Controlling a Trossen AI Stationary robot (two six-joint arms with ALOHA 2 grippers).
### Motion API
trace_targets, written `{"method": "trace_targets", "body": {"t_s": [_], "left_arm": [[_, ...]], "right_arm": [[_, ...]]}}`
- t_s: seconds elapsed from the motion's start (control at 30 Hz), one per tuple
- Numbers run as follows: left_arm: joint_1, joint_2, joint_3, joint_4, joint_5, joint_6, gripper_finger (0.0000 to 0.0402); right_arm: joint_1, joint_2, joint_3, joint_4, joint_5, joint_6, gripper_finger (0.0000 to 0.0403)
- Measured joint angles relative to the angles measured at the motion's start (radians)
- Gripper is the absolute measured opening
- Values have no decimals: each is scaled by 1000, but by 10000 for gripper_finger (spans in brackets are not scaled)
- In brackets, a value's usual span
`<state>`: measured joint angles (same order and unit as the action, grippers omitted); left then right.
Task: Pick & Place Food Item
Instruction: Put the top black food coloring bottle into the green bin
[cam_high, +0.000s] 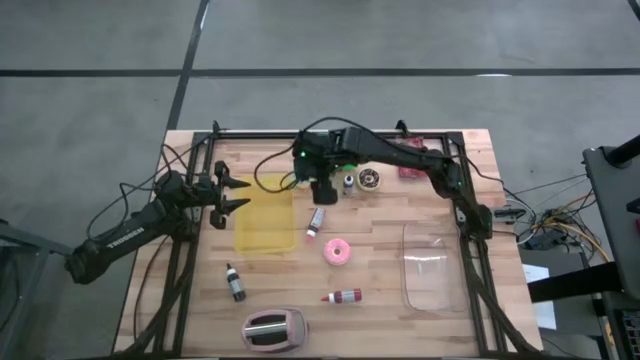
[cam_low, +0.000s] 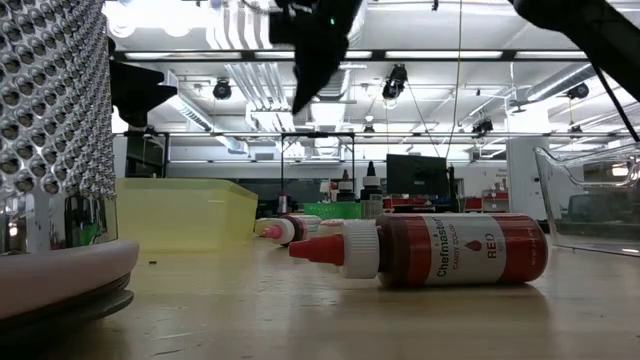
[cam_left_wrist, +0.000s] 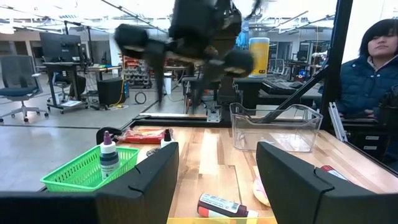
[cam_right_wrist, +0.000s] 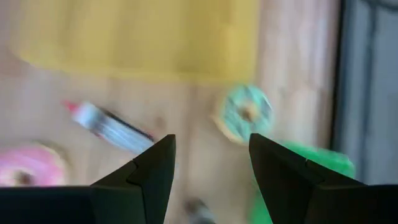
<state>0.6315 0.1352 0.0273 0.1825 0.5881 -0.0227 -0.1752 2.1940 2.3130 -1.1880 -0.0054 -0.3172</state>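
A teal-iced doughnut (cam_right_wrist: 244, 115) lies on the wooden table, just past my right gripper's (cam_right_wrist: 211, 146) open, empty fingers, which hang above it. A pink-iced doughnut (cam_high: 338, 252) lies mid-table, and a chocolate one (cam_high: 369, 179) lies farther back. In the high view my right gripper (cam_high: 322, 193) hovers beside the yellow bin (cam_high: 265, 218), above a pink-capped bottle (cam_high: 315, 222). My left gripper (cam_high: 230, 195) waits open at the table's left side, pointing level across the table.
A clear container (cam_high: 435, 265) stands at the right. A red bottle (cam_high: 342, 296), a dark bottle (cam_high: 235, 283) and a pink toaster (cam_high: 273, 328) lie near the front edge. A green basket (cam_left_wrist: 87, 171) and a red packet (cam_high: 412, 172) sit at the back. A person (cam_left_wrist: 373, 68) sits beyond the table.
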Motion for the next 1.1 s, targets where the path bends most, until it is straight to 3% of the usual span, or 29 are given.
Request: {"method": "trace_targets", "body": {"t_s": [0.2,0.4,0.57,0.8,1.1], "left_arm": [[0,0,0,4,1,0,223],[0,0,0,3,4,-1,223],[0,0,0,0,4,-11,223],[0,0,0,-4,4,-17,223],[0,0,0,-5,3,-18,223]], "right_arm": [[7,-68,-81,180,-171,16,198],[-23,-155,-317,394,-224,28,198],[-29,-319,-601,543,-188,78,198],[-47,-588,-930,556,-40,175,198],[-149,-630,-1068,499,-42,197,198]]}}
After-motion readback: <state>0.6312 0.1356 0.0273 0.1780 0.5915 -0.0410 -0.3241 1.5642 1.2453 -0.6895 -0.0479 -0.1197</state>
